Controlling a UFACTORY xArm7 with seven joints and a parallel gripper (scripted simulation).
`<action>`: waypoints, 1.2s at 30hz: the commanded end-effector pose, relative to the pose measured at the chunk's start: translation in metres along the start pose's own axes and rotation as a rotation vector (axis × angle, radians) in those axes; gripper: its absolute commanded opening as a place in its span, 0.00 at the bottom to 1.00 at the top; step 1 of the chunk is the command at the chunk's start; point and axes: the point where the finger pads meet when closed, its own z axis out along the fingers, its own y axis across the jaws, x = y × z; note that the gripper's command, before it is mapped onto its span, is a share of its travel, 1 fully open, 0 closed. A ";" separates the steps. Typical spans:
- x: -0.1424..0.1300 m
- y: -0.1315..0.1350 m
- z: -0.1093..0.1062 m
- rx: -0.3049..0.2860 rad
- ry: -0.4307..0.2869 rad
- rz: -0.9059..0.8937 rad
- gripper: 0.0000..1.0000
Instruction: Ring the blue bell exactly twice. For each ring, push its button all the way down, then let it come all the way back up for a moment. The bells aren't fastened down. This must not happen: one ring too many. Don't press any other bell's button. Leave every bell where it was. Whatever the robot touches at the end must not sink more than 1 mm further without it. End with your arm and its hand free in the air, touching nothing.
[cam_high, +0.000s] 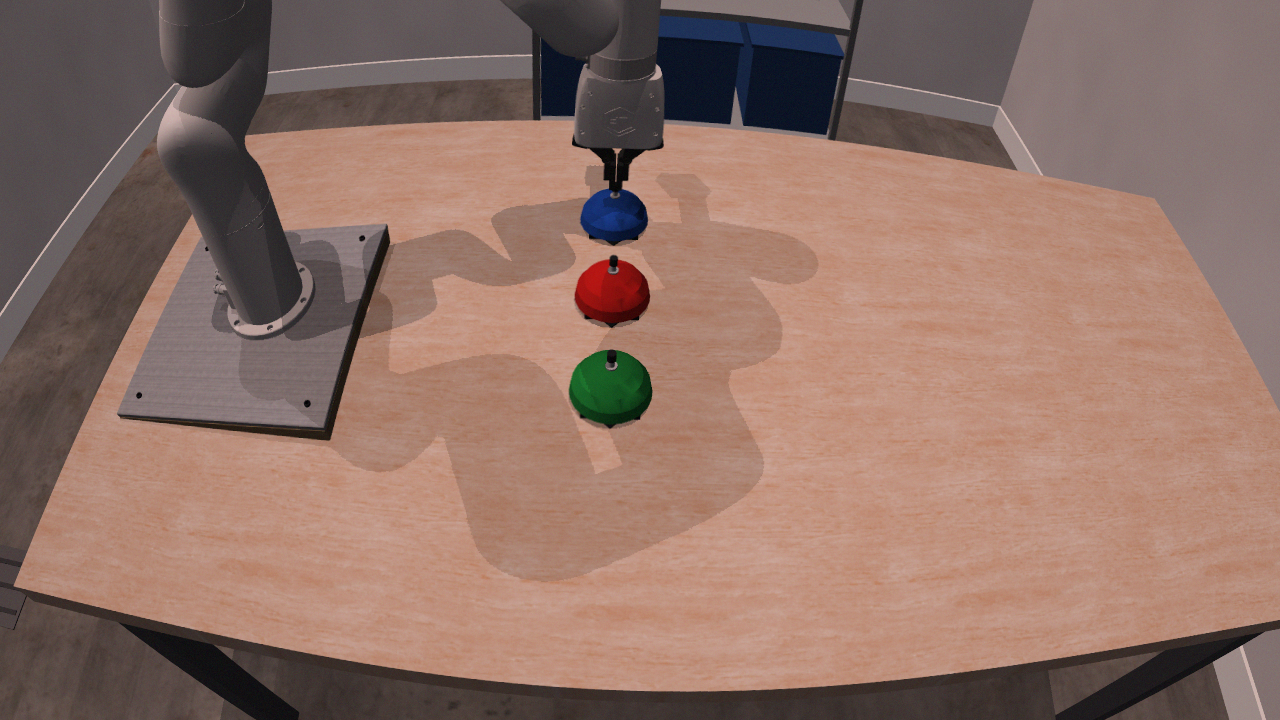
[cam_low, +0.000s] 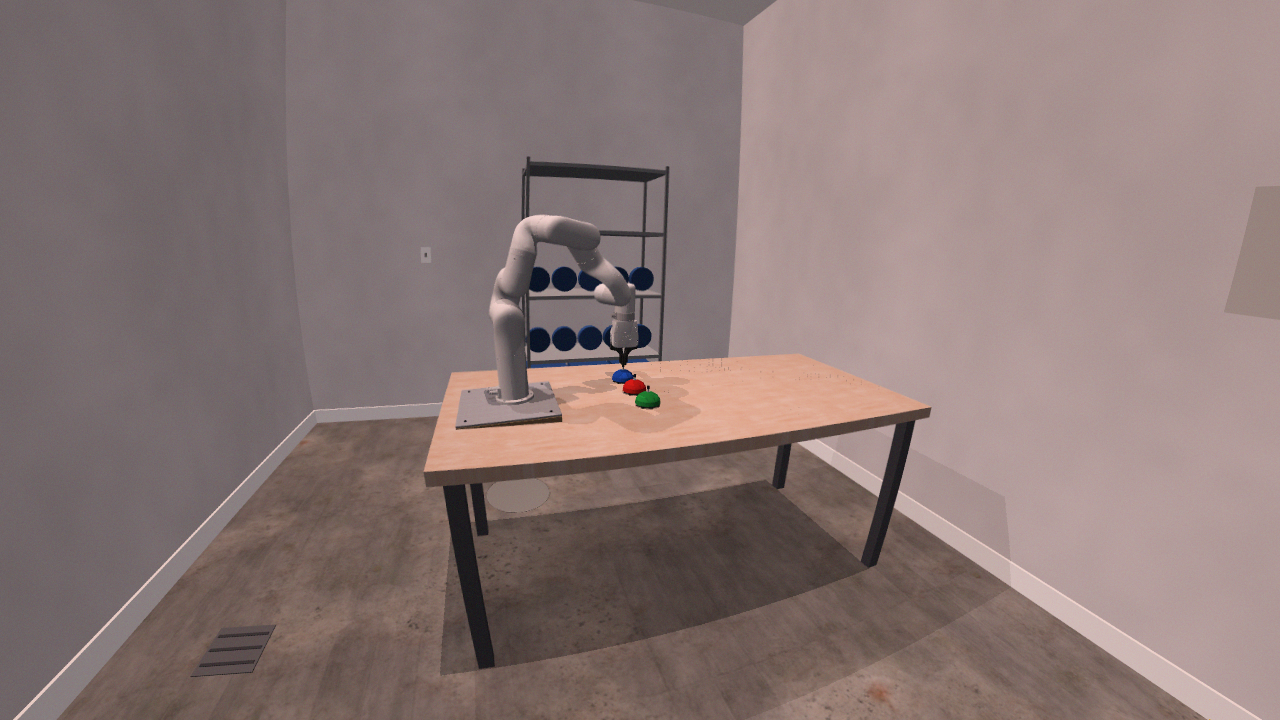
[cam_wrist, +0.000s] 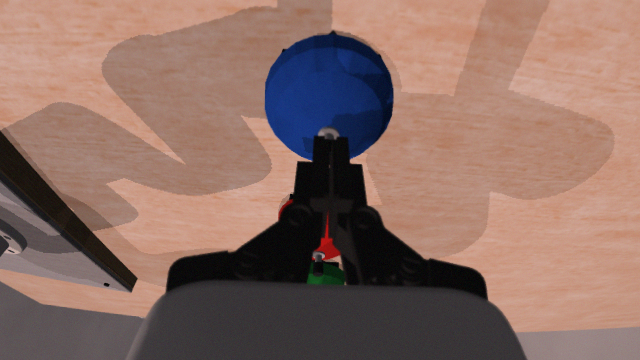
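Note:
The blue bell (cam_high: 614, 216) (cam_low: 622, 377) (cam_wrist: 327, 92) stands at the far end of a row of three bells on the table (cam_high: 895, 358). My gripper (cam_high: 614, 181) (cam_low: 623, 360) (cam_wrist: 328, 158) is shut and empty. It points straight down, with its fingertips on or just above the small silver button (cam_wrist: 327, 134) on top of the blue bell. I cannot tell how far down the button is. The red bell (cam_high: 612, 289) (cam_low: 634, 385) stands in the middle and the green bell (cam_high: 610, 385) (cam_low: 648, 399) nearest; their buttons stand up.
The arm's grey base plate (cam_high: 259, 331) lies on the left of the table. A metal shelf (cam_low: 595, 259) with blue bins stands behind the table's far edge.

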 end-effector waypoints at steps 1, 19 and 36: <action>0.001 0.002 -0.002 -0.004 0.001 0.000 0.00; 0.001 0.001 -0.008 -0.004 0.001 0.000 0.00; 0.001 0.001 -0.008 -0.004 0.001 0.000 0.00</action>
